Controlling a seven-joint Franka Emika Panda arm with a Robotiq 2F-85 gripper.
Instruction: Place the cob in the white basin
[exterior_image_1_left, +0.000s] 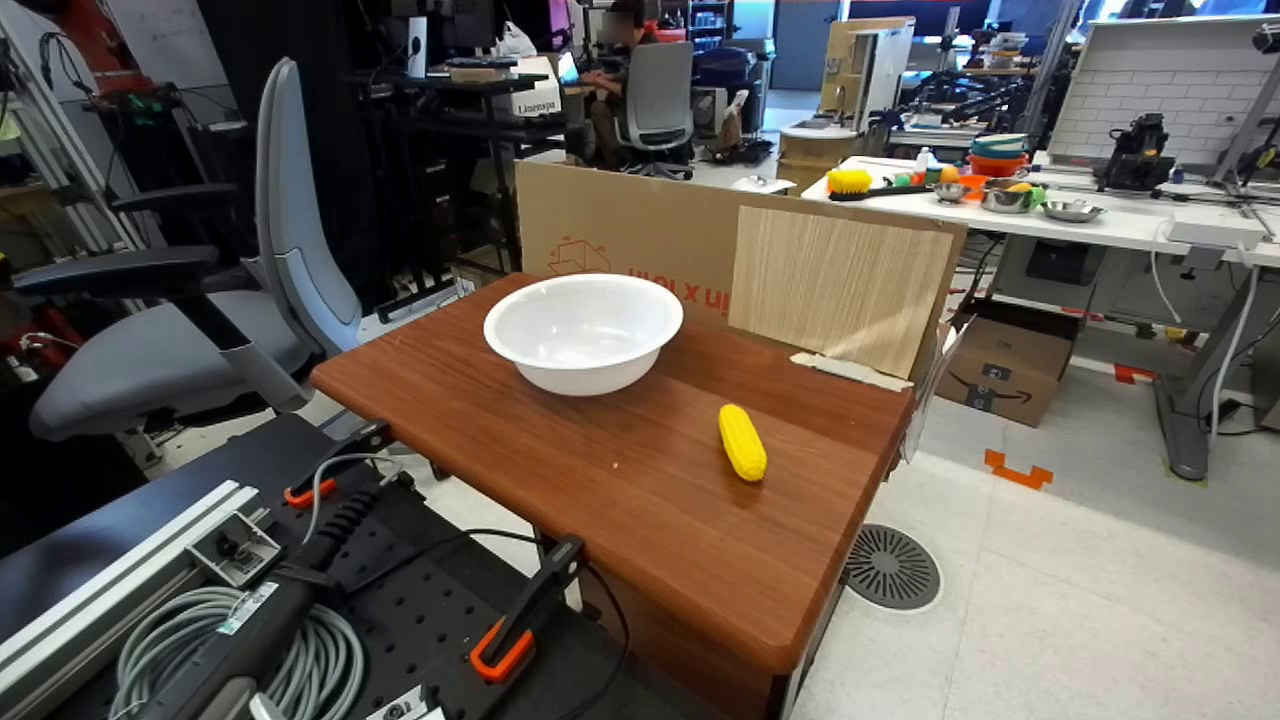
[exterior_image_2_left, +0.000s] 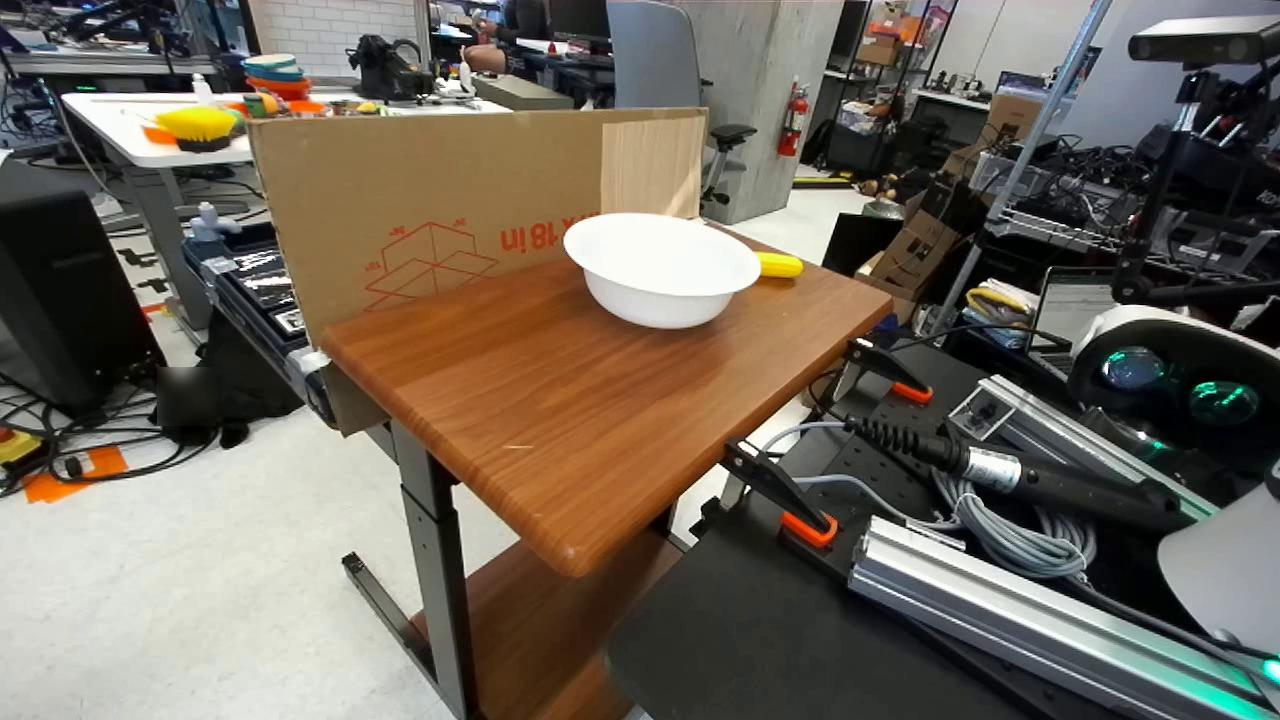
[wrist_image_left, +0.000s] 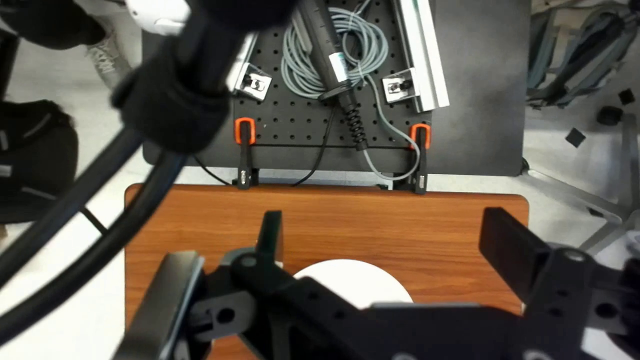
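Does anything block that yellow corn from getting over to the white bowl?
Nothing visible. In an exterior view, only tabletop lies between the cob and the white basin; probably just the basin's rim needs clearing.

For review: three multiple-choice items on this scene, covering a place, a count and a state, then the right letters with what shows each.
1. Where does the cob lie?
A) on the black pegboard
B) on the brown table, outside the white basin
C) inside the white basin

2. How many orange-and-black clamps show in the wrist view?
A) four
B) six
C) two

3. How do the jaws stand?
A) open
B) shut on the cob
C) shut on the white basin's rim

1: B, because in an exterior view the brown table shows between cob and white basin.
2: C, one left and one right of the picture's centre.
3: A, since the wrist view shows them wide apart.
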